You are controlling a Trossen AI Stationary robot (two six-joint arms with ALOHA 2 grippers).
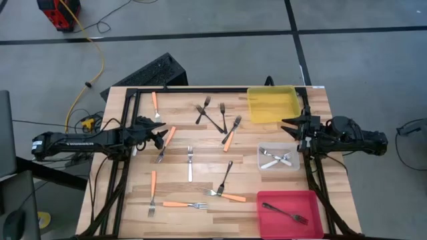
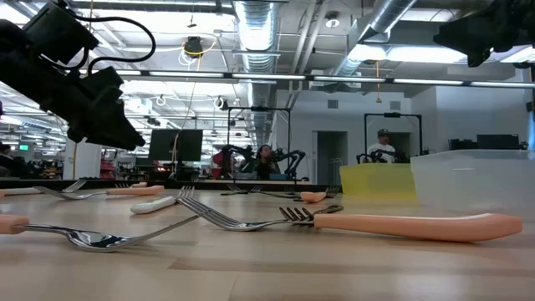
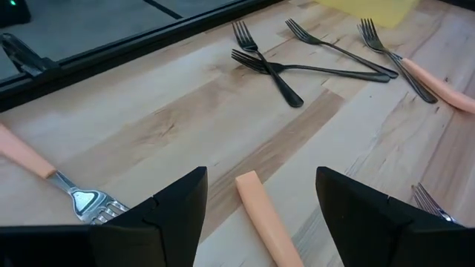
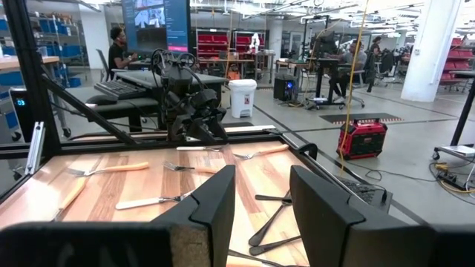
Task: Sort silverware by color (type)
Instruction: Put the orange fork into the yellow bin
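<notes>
The left hand (image 3: 260, 215) hovers over the orange fork's (image 3: 266, 219) handle.

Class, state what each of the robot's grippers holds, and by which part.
Nothing: the left gripper hovers open over an orange fork handle; the right gripper is open.

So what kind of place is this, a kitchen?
Probably not: it looks like a robot lab or workshop. Exposed ducts and pipes run overhead, more robot arms sit at other benches, and a person works at a computer.
</notes>
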